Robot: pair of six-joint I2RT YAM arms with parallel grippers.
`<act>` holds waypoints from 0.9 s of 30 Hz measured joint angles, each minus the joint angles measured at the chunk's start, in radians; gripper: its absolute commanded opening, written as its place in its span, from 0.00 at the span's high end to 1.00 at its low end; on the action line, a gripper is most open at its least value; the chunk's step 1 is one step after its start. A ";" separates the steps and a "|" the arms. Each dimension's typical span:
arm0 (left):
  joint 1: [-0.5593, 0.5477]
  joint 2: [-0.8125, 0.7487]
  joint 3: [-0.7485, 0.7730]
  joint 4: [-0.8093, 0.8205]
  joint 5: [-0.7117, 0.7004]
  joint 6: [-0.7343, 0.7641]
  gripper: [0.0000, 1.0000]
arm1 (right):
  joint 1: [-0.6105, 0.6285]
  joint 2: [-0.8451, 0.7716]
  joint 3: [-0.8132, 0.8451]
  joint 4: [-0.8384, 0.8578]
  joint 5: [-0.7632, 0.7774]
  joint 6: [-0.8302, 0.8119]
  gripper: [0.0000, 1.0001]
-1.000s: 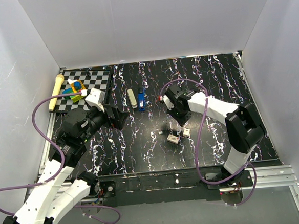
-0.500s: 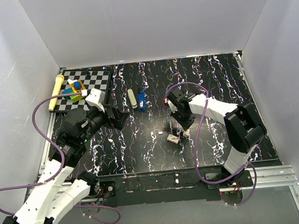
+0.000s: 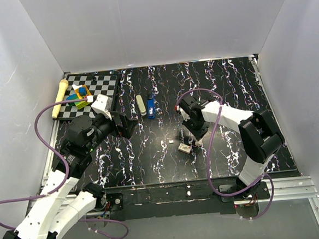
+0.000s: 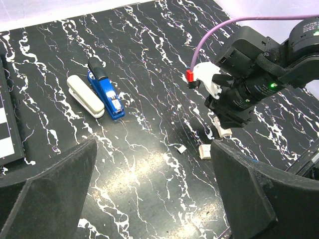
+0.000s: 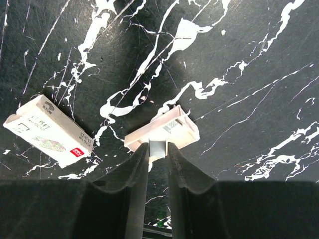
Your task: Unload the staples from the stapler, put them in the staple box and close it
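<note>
The blue stapler [image 3: 151, 107] lies closed on the black marbled table, next to a cream bar [image 3: 141, 105]. Both show in the left wrist view, the stapler [image 4: 105, 92] and the bar [image 4: 84, 95]. My right gripper [image 3: 196, 137] is right of the stapler, just above two small white staple boxes. In the right wrist view it [image 5: 157, 150] is slightly open around a short silvery strip of staples [image 5: 157, 147] at the edge of an open white box tray [image 5: 172, 127]. My left gripper [image 3: 122, 124] is open and empty, left of the stapler, with its fingers [image 4: 50, 189] wide apart.
A closed white staple box [image 5: 47, 130] lies left of the tray, and a small white scrap [image 4: 180, 148] is nearby. A checkered board [image 3: 99, 85] with coloured blocks and a yellow stick [image 3: 59, 97] sits at the far left. White walls surround the table.
My right gripper has moved toward the near side and down, still over the small white boxes. The left arm has not moved.
</note>
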State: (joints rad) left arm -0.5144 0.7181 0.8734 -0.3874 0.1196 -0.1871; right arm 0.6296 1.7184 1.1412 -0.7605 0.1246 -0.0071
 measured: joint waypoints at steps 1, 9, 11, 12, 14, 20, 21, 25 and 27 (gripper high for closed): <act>0.000 0.000 0.000 0.000 0.000 0.000 0.02 | 0.000 0.000 0.000 0.000 0.000 0.005 0.69; 0.000 0.001 0.000 0.000 0.001 0.000 0.02 | 0.000 0.000 0.001 -0.001 0.000 0.012 0.66; 0.000 0.001 0.000 0.000 0.001 0.000 0.02 | 0.000 0.000 0.003 -0.005 0.001 0.013 0.66; 0.000 0.001 0.000 0.000 0.001 0.000 0.02 | 0.000 0.000 0.007 -0.010 0.002 0.013 0.66; 0.000 0.001 0.000 0.000 0.001 0.000 0.02 | 0.000 -0.002 0.017 -0.016 0.002 0.012 0.64; 0.000 0.001 0.000 0.000 0.001 0.000 0.02 | 0.016 -0.039 0.065 -0.024 -0.035 0.003 0.63; 0.000 0.001 0.000 0.000 0.001 0.000 0.02 | 0.027 -0.045 0.077 -0.024 -0.046 -0.001 0.62; 0.000 0.001 0.000 0.000 0.001 0.001 0.02 | 0.092 -0.050 0.116 -0.017 -0.097 -0.022 0.59; 0.000 0.000 0.000 0.000 0.000 0.001 0.02 | 0.127 -0.050 0.123 -0.010 -0.123 -0.039 0.57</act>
State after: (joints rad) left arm -0.5144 0.7185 0.8734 -0.3874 0.1200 -0.1864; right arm 0.7567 1.6688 1.2640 -0.7700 0.0013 -0.0460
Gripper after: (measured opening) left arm 0.981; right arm 0.407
